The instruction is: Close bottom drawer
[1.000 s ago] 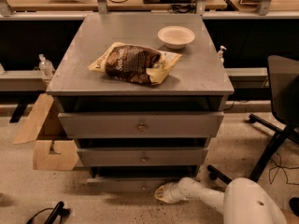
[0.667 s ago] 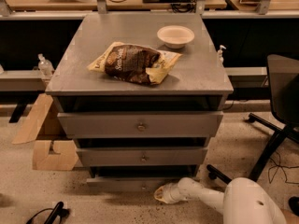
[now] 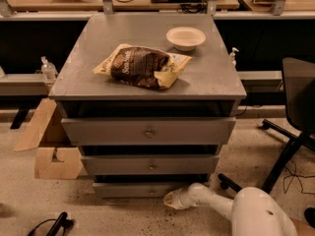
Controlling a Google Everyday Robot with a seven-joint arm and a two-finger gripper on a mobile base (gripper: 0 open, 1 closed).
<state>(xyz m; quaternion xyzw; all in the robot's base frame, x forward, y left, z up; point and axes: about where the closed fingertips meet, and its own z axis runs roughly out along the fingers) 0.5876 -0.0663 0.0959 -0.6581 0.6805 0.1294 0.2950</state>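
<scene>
Low over speckled floor [image 3: 123,216], gripper [image 3: 172,199] at shallow grey metal bottom drawer [image 3: 129,189] front; grasp state unclear.

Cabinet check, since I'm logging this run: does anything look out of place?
Yes: the bottom drawer is pushed in, but both drawers above stand partly open; the gripper sits by the bottom one. A chip bag lies on top.

You see: arm [image 3: 211,201] smooth white tube, lower right | shell [image 3: 261,218] bulbous white, one small dark dot, bottom right corner | gripper [image 3: 173,199] cream-tan tip, bottom centre, capping the arm
</scene>
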